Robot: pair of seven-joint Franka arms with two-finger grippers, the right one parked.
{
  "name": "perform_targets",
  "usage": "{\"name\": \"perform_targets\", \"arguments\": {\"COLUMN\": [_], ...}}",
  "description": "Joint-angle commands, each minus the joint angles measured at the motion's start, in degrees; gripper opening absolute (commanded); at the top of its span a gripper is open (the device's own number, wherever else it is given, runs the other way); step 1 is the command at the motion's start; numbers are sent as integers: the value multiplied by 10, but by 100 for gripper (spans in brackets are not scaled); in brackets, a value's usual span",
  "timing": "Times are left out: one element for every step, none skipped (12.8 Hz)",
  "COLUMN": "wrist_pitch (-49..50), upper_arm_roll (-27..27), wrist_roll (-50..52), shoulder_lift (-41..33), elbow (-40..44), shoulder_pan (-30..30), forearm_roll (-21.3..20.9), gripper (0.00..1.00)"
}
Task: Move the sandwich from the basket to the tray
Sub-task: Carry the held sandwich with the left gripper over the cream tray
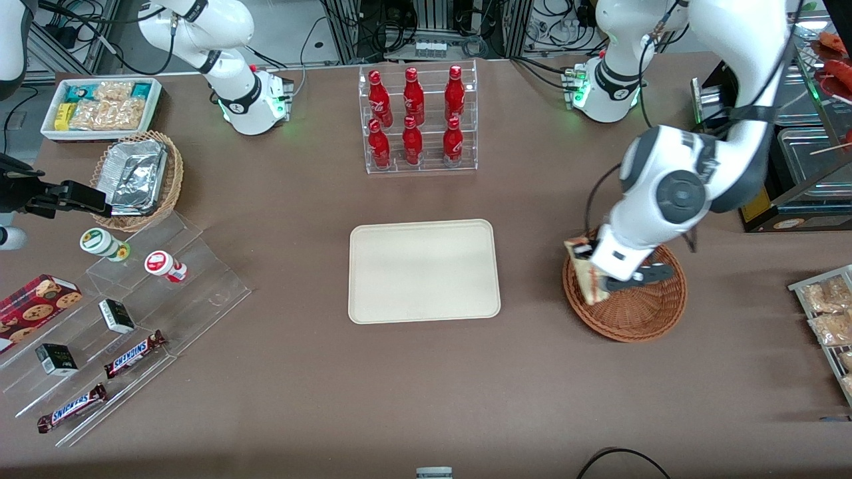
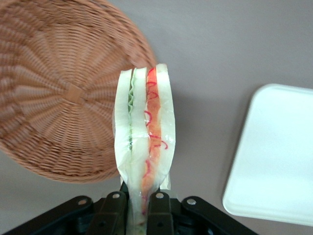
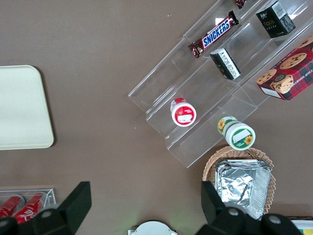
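The left arm's gripper clamps the sandwich by one end, its two fingers pressed against the clear wrap (red, yellow and green filling showing along the edge). The wedge hangs above the rim of the reddish-brown wicker basket, lifted clear of its floor. The cream tray lies bare nearby on the brown table.

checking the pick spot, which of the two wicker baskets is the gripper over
The reddish-brown basket toward the working arm's end. The gripper is above its rim, shut on the sandwich. The lighter tan basket holds foil packets.
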State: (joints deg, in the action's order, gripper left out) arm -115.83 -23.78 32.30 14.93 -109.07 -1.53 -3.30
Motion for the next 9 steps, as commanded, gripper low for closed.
{"name": "perform_targets", "arguments": {"wrist_pitch": [10, 10, 9, 8, 9, 10, 10, 10, 9], "upper_arm_roll": [-1, 0, 0, 0, 0, 0, 1, 1, 1], "wrist_roll": [6, 31, 50, 58, 71, 106, 141, 169, 196], "shoulder_lift": [44, 64, 81, 104, 127, 150, 175, 195, 214], "elbow": [54, 71, 89, 112, 139, 165, 190, 212, 232], "shoulder_pan": [68, 95, 115, 138, 161, 186, 207, 225, 241], "forearm_roll": [-8, -10, -14, -32, -42, -45, -56, -70, -79], "gripper": [0, 0, 0, 0, 0, 0, 0, 0, 0]}}
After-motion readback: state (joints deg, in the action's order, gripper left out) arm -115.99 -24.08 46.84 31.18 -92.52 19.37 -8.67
